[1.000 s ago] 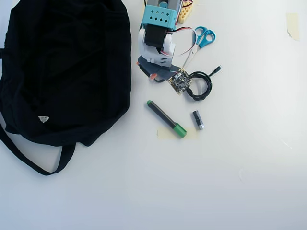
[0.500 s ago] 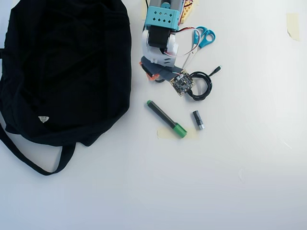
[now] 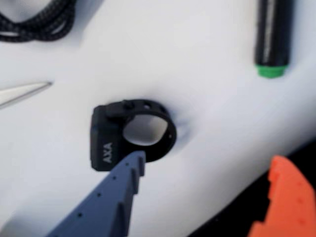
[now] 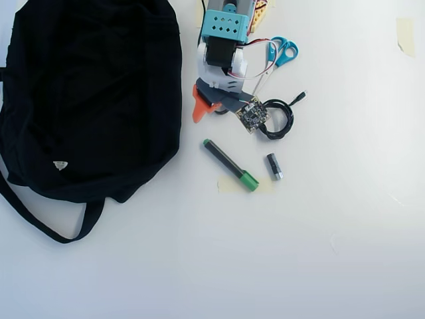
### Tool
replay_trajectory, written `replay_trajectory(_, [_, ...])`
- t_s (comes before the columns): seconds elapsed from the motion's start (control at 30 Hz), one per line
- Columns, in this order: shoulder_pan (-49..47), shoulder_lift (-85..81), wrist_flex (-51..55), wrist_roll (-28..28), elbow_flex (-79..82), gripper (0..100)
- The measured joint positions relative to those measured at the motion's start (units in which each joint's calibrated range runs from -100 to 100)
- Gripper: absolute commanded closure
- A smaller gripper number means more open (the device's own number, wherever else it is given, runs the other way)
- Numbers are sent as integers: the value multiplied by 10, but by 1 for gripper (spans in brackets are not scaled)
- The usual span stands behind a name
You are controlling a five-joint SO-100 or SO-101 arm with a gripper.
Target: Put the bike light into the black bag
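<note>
Since the earlier overhead frames, the orange finger has swung out toward the bag side, so the pincer (image 3: 202, 170) now stands spread rather than nearly closed. Judgement: the grasp is being prepared, not yet made.

In the wrist view the blue finger's tip sits just at the bike light (image 3: 129, 135), close by the ring's lower edge; contact cannot be confirmed. The orange finger is well apart at the lower right. The bike light lies on the worktop (image 4: 319, 252), marked AXA on its block, not yet lifted.

Surroundings: a green-capped marker (image 4: 230, 165) lies near, the scissors (image 4: 276, 57) and coiled black cable (image 4: 279, 119) just beside the arm, a small cylinder (image 4: 274, 166) beyond. The black bag (image 4: 86, 100) lies to the left in the overhead view, with nothing between it and the pincer.
</note>
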Motion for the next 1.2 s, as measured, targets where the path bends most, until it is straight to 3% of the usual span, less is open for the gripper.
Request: replay_trajectory(1.2, [-4,38,-68,0,52,66])
